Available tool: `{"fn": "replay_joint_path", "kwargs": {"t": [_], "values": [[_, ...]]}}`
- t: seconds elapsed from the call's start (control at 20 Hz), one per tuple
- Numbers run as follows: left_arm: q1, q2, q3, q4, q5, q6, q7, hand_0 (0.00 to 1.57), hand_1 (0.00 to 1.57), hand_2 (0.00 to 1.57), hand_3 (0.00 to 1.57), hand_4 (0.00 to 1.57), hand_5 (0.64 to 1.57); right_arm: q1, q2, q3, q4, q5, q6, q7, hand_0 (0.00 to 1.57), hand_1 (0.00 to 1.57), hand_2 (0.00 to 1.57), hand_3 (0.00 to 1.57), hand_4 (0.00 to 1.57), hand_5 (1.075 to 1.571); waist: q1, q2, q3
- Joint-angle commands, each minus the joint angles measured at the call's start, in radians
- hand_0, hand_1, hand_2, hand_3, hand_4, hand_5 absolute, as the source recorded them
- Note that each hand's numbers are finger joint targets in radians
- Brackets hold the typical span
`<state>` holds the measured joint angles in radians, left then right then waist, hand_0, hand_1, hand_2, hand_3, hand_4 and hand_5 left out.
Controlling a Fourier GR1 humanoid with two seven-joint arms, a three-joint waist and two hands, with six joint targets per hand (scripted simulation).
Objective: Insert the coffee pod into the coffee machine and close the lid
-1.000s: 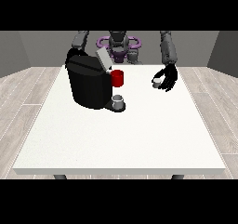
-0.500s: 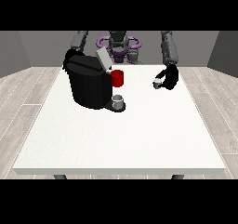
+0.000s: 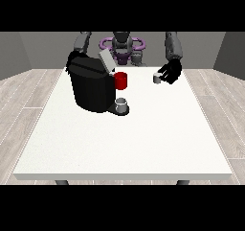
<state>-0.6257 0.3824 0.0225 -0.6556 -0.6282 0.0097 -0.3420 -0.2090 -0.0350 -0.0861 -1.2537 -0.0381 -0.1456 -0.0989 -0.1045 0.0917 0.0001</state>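
A black coffee machine (image 3: 90,87) stands at the table's left, its grey lid (image 3: 106,61) tilted up and open. A red part (image 3: 121,80) sticks out at its front, above a grey cup (image 3: 122,103) on the drip tray. The hand at the view's right (image 3: 171,72) hangs above the table with its fingers curled on a small grey coffee pod (image 3: 157,78), to the right of the machine. The hand at the view's left (image 3: 72,58) is mostly hidden behind the machine's top, and its fingers do not show.
The white table (image 3: 143,139) stretches toward the camera in front of the machine. The robot's body (image 3: 122,48) stands behind the far edge. Wooden floor surrounds the table.
The hand at the view's right has risen and moved slightly left with the pod. The machine and the other hand have not moved.
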Motion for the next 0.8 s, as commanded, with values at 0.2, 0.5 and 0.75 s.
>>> {"fn": "replay_joint_path", "kwargs": {"t": [0.2,0.5,0.75], "values": [[-0.085,0.005,0.005,-0.044,0.0,-0.083,0.012,1.23,1.23,1.32,1.29,0.57,1.571,-0.013,-0.011,0.026,-0.006,0.004,0.03,0.025,0.0,0.0,0.0,0.0,0.47,1.571,-0.033,-0.026,-0.0003],[-0.218,0.046,0.044,-0.043,0.01,-0.144,0.087,1.25,1.25,1.33,1.29,0.56,1.571,-0.061,-0.016,0.014,-0.012,-0.031,0.048,0.025,0.0,0.0,0.0,0.0,0.5,1.571,-0.08,0.015,-0.0001],[-0.305,0.046,0.065,-0.04,-0.005,-0.109,0.156,1.26,1.26,1.33,1.28,0.54,1.571,-0.065,0.003,0.06,-0.039,0.006,0.037,0.001,0.0,0.0,0.0,0.0,0.52,1.571,-0.127,0.039,-0.0001]]}}
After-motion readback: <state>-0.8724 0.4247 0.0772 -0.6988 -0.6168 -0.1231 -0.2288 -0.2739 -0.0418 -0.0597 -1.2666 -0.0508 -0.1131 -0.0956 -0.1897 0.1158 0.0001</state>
